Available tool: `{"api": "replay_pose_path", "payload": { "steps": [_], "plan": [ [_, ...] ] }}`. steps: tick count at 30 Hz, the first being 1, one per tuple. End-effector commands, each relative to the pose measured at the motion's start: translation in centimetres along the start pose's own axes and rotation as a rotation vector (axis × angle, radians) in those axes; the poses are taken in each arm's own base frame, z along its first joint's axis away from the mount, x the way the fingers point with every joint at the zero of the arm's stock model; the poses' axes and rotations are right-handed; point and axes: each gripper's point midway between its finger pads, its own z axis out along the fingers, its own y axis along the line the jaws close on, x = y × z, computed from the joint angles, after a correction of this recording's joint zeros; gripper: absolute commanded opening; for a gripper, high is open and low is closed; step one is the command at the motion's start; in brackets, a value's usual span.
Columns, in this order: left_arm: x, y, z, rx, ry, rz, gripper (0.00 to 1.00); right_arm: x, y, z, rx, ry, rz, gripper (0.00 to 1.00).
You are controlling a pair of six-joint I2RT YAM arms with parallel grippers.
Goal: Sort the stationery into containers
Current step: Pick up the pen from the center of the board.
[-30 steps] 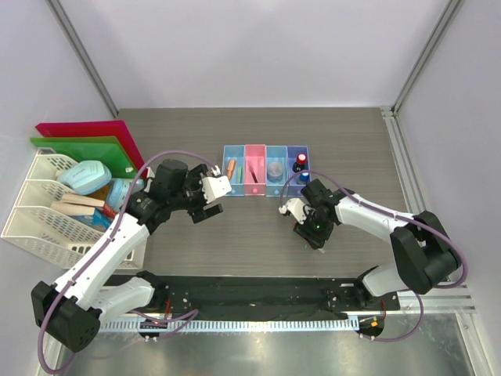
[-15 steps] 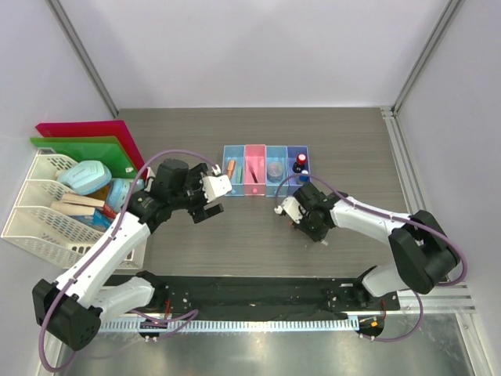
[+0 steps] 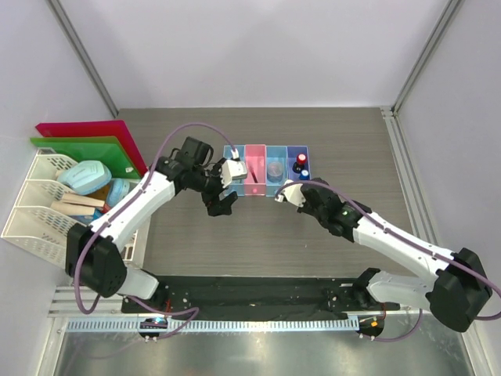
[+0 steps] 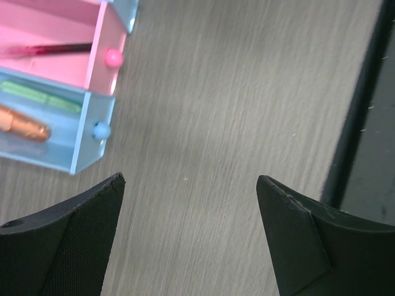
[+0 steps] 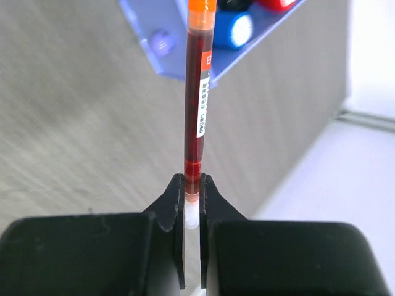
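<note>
Grey wood-grain table point(image 3: 258, 251): beneath both grippers.
Right gripper point(image 5: 192, 185): just near the right half of the box row; fingers clamped together on the red pen point(image 5: 199, 117) at its lower end.
Pen heading: orange end aimed far, toward the purple box point(image 5: 162, 38) holding the blue-capped bottle point(image 5: 234, 29) and red-capped bottle point(image 3: 300, 159).
Left gripper point(image 4: 190, 179): fingers spread wide, nothing between; just near the row's left end.
Containers point(image 3: 258, 188): four joined boxes; leftmost light blue box point(image 4: 86, 142) with orange marker point(image 4: 21, 126) and green eraser point(image 4: 40, 98); pink box point(image 4: 62, 68) with a second pen point(image 4: 49, 49).
White mesh trays point(image 3: 23, 223): far left, beside green folder point(image 3: 86, 149) and red folder point(image 3: 78, 128).
</note>
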Motion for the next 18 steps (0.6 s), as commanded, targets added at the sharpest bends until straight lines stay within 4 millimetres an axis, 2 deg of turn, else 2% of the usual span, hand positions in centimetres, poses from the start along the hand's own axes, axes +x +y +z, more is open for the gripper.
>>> {"api": "replay_pose_path", "payload": {
  "steps": [1,2,3,5,6,7,8,9,10,13,18],
  "plan": [
    [-2.3,-2.2,-0.3,0.197,-0.045,-0.051,0.87,-2.8,-4.6,-1.6,0.184,-0.038,-0.087,0.01],
    [-2.1,-3.0,-0.5,0.241,-0.022,-0.072,0.87,-3.4,-4.2,-1.5,0.179,-0.053,-0.110,0.01],
    [-3.4,-3.0,-0.9,0.274,-0.054,-0.028,0.86,-3.4,-4.1,-1.4,0.191,-0.041,-0.134,0.01],
    [-2.8,-4.1,-0.8,0.375,-0.009,-0.071,0.84,-4.2,-3.9,-1.3,0.212,-0.042,-0.210,0.01],
    [-4.1,-3.9,-1.2,0.393,-0.036,-0.052,0.83,-4.6,-3.3,-1.3,0.212,-0.048,-0.246,0.01],
    [-3.8,-3.7,-0.5,0.428,-0.019,-0.063,0.82,-4.7,-3.4,-1.3,0.226,-0.038,-0.266,0.01],
    [-3.6,-4.4,-0.9,0.471,0.003,-0.090,0.81,-5.1,-3.3,-1.2,0.232,-0.041,-0.298,0.01],
    [-4.5,-4.2,-1.2,0.479,-0.008,-0.077,0.81,-5.6,-2.8,-1.2,0.226,-0.048,-0.329,0.01],
    [-4.3,-4.0,-0.7,0.506,0.000,-0.090,0.80,-5.7,-2.9,-1.3,0.238,-0.044,-0.348,0.01],
    [-4.7,-4.0,-0.8,0.534,0.007,-0.095,0.80,-6.9,-2.3,-1.4,0.241,-0.057,-0.408,0.01],
    [-4.1,-3.5,0.1,0.584,0.056,-0.130,0.82,-9.5,-1.7,-2.0,0.248,-0.096,-0.447,0.01]
  ]
}}
